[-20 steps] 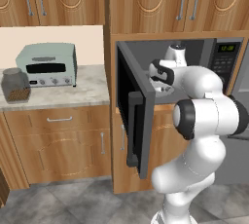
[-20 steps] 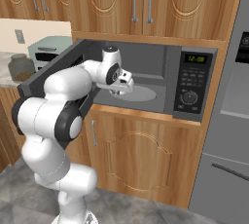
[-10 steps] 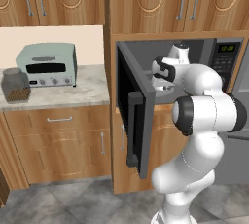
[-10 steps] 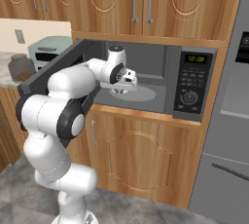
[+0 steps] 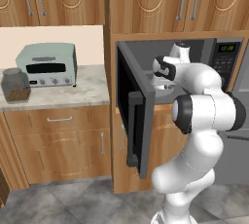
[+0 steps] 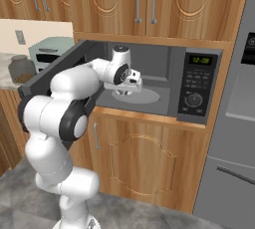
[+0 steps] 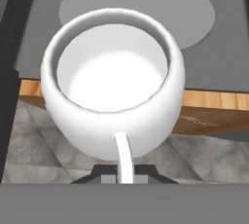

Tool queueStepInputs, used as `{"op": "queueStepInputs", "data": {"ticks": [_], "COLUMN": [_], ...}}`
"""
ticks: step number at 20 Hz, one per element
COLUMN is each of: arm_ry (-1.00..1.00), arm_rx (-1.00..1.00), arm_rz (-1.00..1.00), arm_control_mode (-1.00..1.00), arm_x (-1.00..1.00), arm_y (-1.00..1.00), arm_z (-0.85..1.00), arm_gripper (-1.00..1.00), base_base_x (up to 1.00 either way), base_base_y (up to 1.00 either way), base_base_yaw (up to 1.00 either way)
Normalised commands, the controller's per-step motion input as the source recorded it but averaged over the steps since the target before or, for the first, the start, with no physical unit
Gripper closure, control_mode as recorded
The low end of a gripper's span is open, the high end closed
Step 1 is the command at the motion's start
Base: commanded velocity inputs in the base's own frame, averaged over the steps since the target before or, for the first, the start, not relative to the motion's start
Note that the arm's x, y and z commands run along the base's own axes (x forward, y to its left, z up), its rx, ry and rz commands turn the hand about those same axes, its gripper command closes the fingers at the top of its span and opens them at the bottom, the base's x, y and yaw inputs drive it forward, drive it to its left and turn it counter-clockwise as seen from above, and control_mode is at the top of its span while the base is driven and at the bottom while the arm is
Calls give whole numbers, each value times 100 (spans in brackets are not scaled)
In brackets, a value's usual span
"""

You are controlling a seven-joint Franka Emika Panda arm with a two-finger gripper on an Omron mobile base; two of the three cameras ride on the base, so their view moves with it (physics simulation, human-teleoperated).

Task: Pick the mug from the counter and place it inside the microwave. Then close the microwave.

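White mug (image 7: pixel 113 89) held upright close under the wrist camera, rim up, pale inside with nothing in it, thin handle (image 7: pixel 123 162) pointing toward the camera. Hangs at the front edge of the microwave (image 6: pixel 191 81): below it in the hand view, the wooden cabinet lip and grey floor tiles; beyond it, the grey cavity floor with the round turntable plate (image 7: pixel 136 9). Not resting on anything visible.

Hand (image 6: pixel 132 80) clamped on the mug as far as the hand view suggests, though the finger tips themselves are hidden behind the cup and handle, so contact not plainly seen. Arm bent at the elbow in front of the cabinet, forearm reaching up and into the mouth of the oven, wrist just above the turntable's near side in the right base view.

Left base view: microwave door (image 5: pixel 133 108) swung wide open toward the camera, edge-on, with its vertical handle. Also there, the bench (image 5: pixel 63 94) to the left carrying a pale green toaster oven (image 5: pixel 47 64) and, near the left edge, a glass jar (image 5: pixel 15 85) holding brown bits. Right base view: keypad panel with green digits (image 6: pixel 201 60), cavity otherwise bare around the plate
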Motion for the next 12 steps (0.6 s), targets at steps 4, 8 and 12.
{"op": "queueStepInputs", "data": {"ticks": [4, 8, 12], "arm_ry": [0, 0, 0], "arm_rx": [0, 0, 0], "arm_rz": [0, 0, 0], "arm_control_mode": [-100, -100, -100], "arm_x": [11, 0, 6], "arm_y": [0, 0, 0], "arm_z": [-37, -38, -23], "arm_gripper": [100, 100, 100], "base_base_x": [0, 0, 0], "base_base_y": [0, 0, 0], "base_base_yaw": [0, 0, 0]}}
